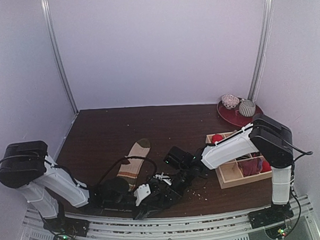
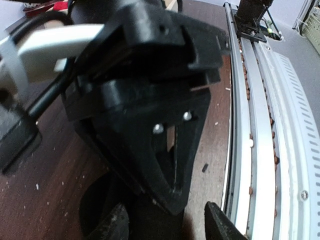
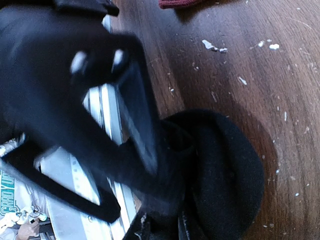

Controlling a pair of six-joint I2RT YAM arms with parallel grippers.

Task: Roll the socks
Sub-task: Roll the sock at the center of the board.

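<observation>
The long tan sock (image 1: 135, 161) with brown toe and stripes lies flat on the dark wooden table, left of centre. The black sock (image 1: 165, 190) is bunched at the near edge; it is a rounded black wad in the right wrist view (image 3: 225, 175). My right gripper (image 1: 176, 185) reaches in from the right, and its fingertips (image 3: 165, 231) are close together on black sock fabric. My left gripper (image 1: 147, 197) faces it from the left. Its fingertips (image 2: 167, 227) stand apart around dark sock cloth (image 2: 150, 220), with table showing beside the right fingertip.
A wooden compartment box (image 1: 231, 172) with red and pink bundles stands at the right. A red plate (image 1: 229, 117) with two patterned balls (image 1: 231, 101) sits at the back right. The metal rail (image 1: 170, 226) runs along the near edge, close to both grippers.
</observation>
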